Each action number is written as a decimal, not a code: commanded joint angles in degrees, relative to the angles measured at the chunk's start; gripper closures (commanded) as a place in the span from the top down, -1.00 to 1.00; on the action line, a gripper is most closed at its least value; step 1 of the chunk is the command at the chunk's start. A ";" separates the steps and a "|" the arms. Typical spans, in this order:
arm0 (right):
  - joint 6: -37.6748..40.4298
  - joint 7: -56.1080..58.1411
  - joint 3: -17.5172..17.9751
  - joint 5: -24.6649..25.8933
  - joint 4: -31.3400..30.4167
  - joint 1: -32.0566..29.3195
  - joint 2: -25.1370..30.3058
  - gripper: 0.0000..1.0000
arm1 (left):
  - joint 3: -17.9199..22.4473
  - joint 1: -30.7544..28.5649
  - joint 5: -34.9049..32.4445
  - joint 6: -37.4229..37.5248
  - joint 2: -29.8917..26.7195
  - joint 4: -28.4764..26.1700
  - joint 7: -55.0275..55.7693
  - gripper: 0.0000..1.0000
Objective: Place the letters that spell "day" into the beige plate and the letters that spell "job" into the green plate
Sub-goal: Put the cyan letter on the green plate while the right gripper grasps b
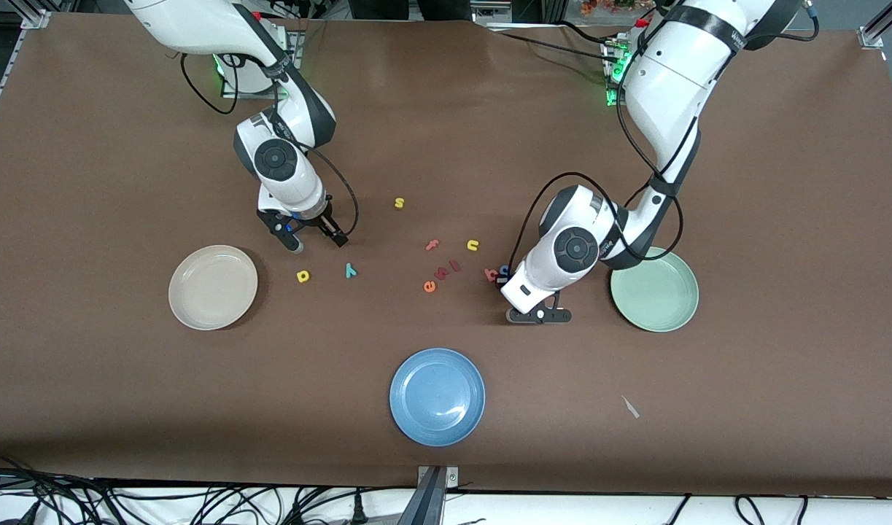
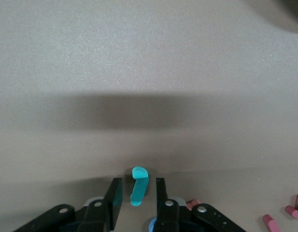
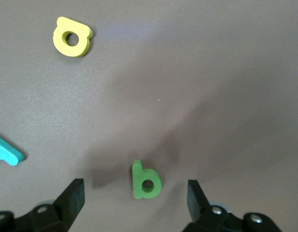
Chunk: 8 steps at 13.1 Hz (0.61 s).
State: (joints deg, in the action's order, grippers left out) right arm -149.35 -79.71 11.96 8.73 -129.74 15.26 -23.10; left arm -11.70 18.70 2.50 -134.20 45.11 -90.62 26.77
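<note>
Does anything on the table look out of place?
Only a small pale scrap lying on the table, nearer the front camera than the green plate: it is no letter. Left gripper straddles the light blue j, right gripper the green a.

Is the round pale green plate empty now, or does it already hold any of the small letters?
Empty as far as visible: the round pale green plate shows only bare surface, though the left arm covers part of its rim.

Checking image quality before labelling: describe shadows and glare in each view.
Front view: soft sheen on the brown table, no harsh glare. Left wrist view: a broad dark shadow band above the light blue j. Right wrist view: faint shadow around the green a.
</note>
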 commanded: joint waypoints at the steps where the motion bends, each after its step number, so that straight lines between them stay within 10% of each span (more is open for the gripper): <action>1: -1.47 -1.58 -0.45 1.47 -0.60 0.30 -0.45 0.83 | 0.19 0.46 -0.65 -0.98 0.24 -0.52 0.92 -0.43; 5: -1.82 -1.50 -0.53 1.55 -0.60 0.30 -0.80 0.52 | 0.10 0.38 -0.65 -0.98 0.24 -0.53 0.92 -0.97; 8: -1.82 -1.41 -0.53 1.64 -0.60 0.30 -0.80 0.30 | 0.10 0.11 -0.65 -0.89 0.16 -0.70 0.83 -1.00</action>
State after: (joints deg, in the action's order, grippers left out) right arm -149.87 -79.78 11.73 8.95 -129.76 15.26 -23.81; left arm -11.76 18.75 2.49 -134.42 45.60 -90.67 26.78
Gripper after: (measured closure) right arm 0.313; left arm 0.921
